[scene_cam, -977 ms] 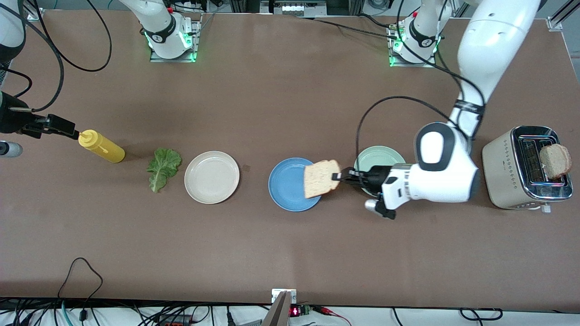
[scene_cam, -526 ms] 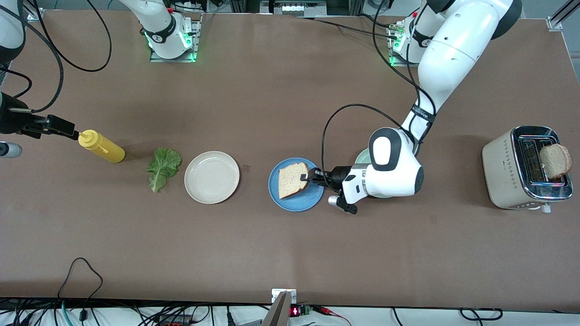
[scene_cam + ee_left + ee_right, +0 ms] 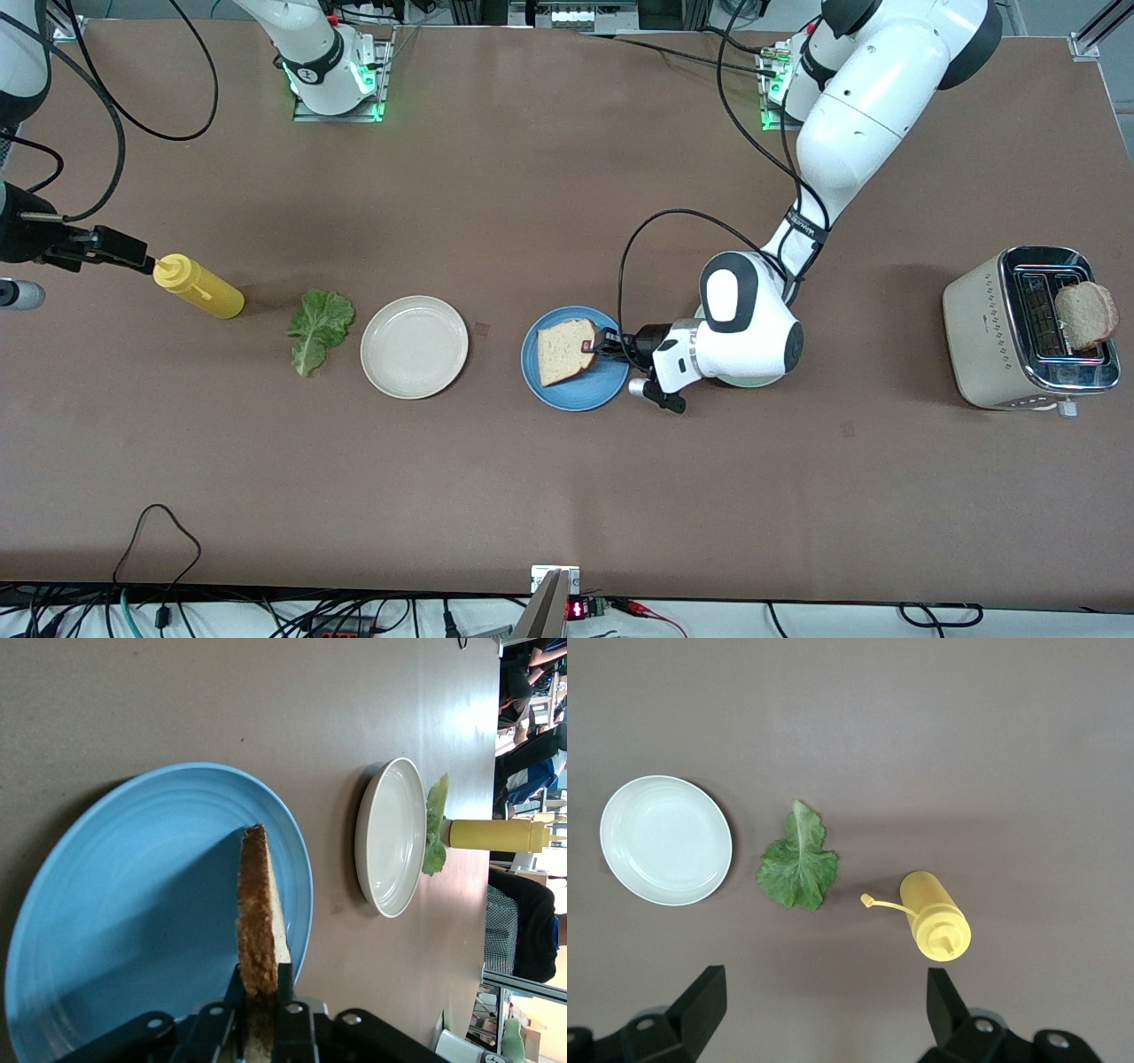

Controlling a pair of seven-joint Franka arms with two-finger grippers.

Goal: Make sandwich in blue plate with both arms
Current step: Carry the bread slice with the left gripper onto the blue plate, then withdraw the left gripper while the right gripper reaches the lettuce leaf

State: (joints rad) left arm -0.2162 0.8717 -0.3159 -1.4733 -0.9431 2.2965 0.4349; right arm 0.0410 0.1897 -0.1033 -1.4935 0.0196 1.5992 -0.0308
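The blue plate (image 3: 554, 387) sits mid-table. My left gripper (image 3: 595, 346) is shut on one edge of a light-brown bread slice (image 3: 563, 351) and holds it low over this plate, tilted. In the left wrist view the slice (image 3: 260, 912) stands edge-on between the fingers (image 3: 284, 985) above the blue plate (image 3: 133, 930). A green lettuce leaf (image 3: 319, 330) lies on the table toward the right arm's end. A second bread slice (image 3: 1086, 316) sticks out of the toaster (image 3: 992, 332). My right gripper (image 3: 124, 252) waits, open and empty (image 3: 824, 1010), by the mustard bottle.
A cream-white plate (image 3: 414, 346) lies between the lettuce and the blue plate. A yellow mustard bottle (image 3: 197, 285) lies beside the lettuce. A mint-green plate (image 3: 753, 383) is mostly hidden under the left arm. The right wrist view shows the cream plate (image 3: 664, 840), lettuce (image 3: 797, 864) and bottle (image 3: 935, 920).
My left gripper has carried the bread slice toward the right arm's end and down, from above the blue plate's edge to low over its middle. The right arm has not moved.
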